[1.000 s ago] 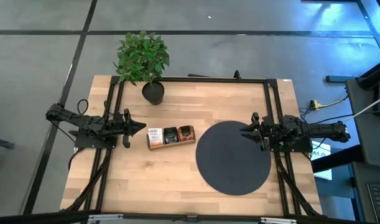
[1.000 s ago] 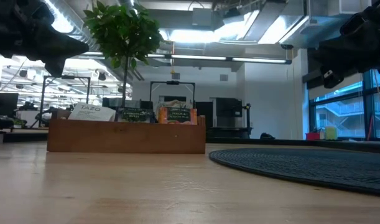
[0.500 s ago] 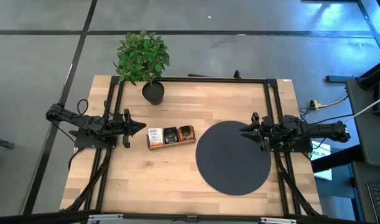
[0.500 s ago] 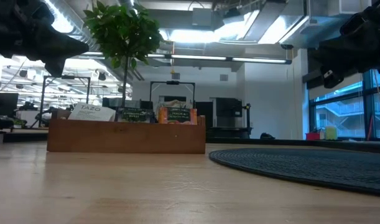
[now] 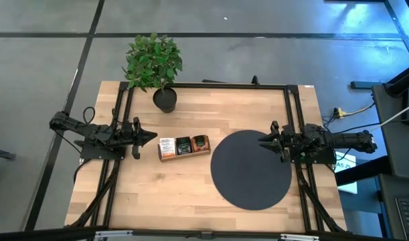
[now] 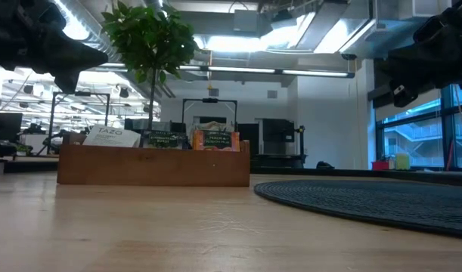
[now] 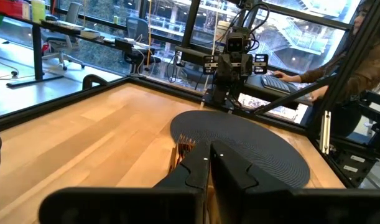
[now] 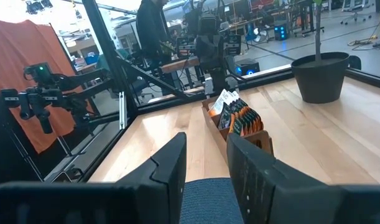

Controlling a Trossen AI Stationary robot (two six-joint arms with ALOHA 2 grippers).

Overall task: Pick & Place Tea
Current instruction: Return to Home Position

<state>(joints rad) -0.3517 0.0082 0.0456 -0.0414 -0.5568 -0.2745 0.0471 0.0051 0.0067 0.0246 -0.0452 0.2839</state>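
The tea sachets stand upright in a brown wooden tray (image 5: 184,147) near the table's middle: white ones (image 5: 166,144) at its left end, dark ones (image 5: 183,145) in the middle, orange ones (image 5: 201,142) at the right; the low view shows them as well (image 6: 162,139). My left gripper (image 5: 152,136) hangs level just left of the tray, above the table, fingers shut and empty (image 7: 209,163). My right gripper (image 5: 262,141) hangs level over the right part of the black round mat (image 5: 251,170), fingers apart (image 8: 205,163) with nothing between them.
A potted plant (image 5: 157,70) stands at the far edge, left of centre. A black frame rail (image 5: 211,86) runs along the far edge and both sides. Bare wood (image 5: 157,191) lies in front of the tray. A person's sleeve (image 7: 364,62) shows beyond the table's right side.
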